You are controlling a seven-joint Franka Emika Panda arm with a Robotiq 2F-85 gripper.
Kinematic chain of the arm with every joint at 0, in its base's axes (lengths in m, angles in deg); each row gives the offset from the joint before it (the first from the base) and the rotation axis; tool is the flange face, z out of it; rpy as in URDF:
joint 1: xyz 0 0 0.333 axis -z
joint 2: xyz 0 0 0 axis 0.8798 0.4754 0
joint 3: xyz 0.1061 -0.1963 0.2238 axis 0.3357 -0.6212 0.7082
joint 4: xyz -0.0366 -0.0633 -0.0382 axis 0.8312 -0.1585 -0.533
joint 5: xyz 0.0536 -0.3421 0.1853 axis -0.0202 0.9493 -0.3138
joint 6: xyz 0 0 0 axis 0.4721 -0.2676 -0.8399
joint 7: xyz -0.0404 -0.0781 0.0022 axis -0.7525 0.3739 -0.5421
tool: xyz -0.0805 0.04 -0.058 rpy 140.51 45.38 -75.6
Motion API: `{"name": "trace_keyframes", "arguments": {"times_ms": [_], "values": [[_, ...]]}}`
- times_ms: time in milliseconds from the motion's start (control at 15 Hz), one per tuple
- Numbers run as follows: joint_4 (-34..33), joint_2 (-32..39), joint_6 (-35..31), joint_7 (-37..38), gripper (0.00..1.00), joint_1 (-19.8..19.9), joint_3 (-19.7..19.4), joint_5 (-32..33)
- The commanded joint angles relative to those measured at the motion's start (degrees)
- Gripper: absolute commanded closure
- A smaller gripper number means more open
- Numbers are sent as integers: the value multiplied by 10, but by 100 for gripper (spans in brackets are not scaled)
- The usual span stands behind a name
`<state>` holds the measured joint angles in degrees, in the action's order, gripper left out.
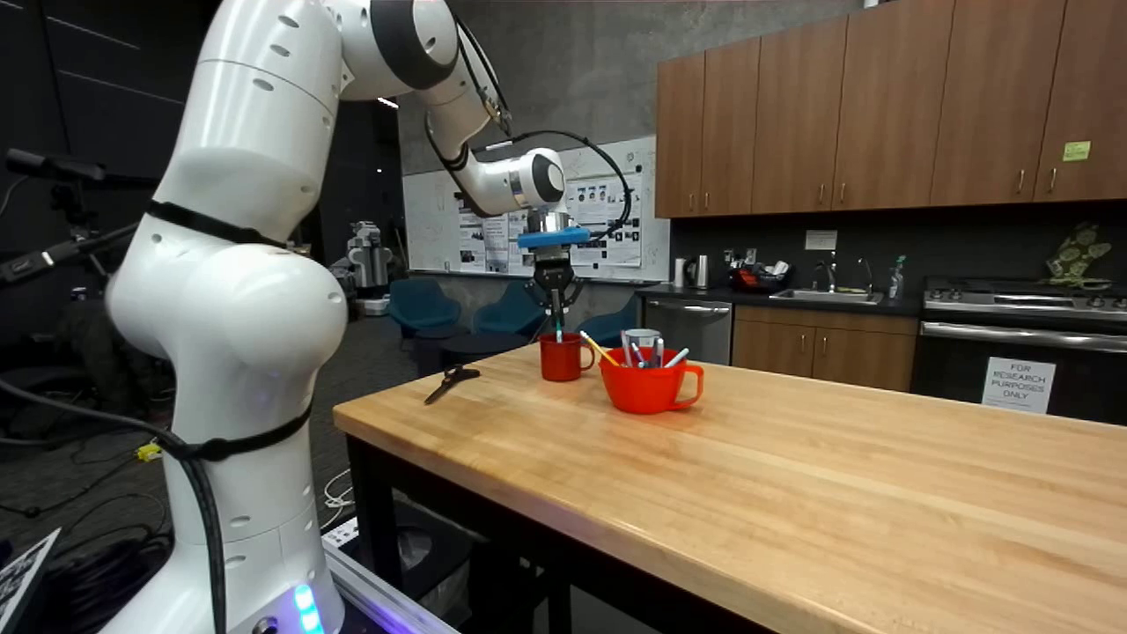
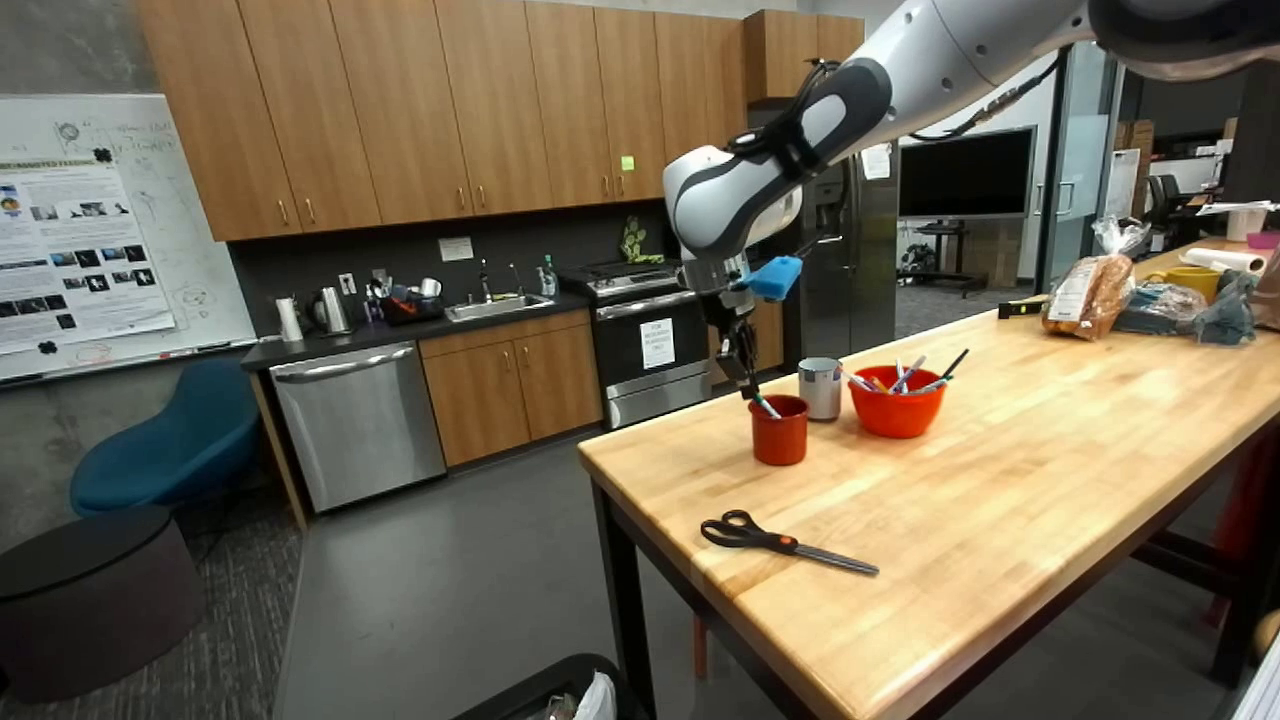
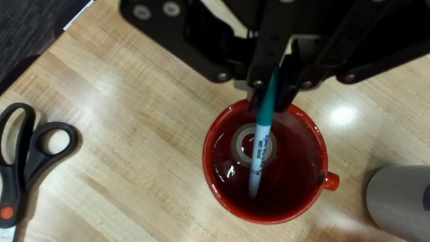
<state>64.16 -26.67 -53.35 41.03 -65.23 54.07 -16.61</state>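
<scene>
Wooden table [image 1: 836, 467] under red mug [image 2: 780, 440]; hand [image 3: 270, 101] nearly closed, pinching teal-and-white marker [image 3: 258, 151], lower end inside mug.

The white arm [image 1: 255, 158] has a black, screw-dotted hand [image 3: 268, 102].

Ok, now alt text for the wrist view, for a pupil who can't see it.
A gripper holds a teal-and-white marker pointing down into a red mug on a wooden table. Black-handled scissors lie at left, a grey container at right.
</scene>
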Motion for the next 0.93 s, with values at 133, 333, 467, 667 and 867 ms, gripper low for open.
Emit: {"name": "trace_keyframes", "arguments": {"times_ms": [133,333,467,667,867], "values": [[72,-113,-11,-32,97,15,0,-27],[105,-176,-18,-62,97,22,-5,-49],[126,-217,-23,-81,97,25,-12,-56],[151,-267,-32,-99,97,25,-29,-52],[181,-298,-69,-130,97,29,-55,-49]]}}
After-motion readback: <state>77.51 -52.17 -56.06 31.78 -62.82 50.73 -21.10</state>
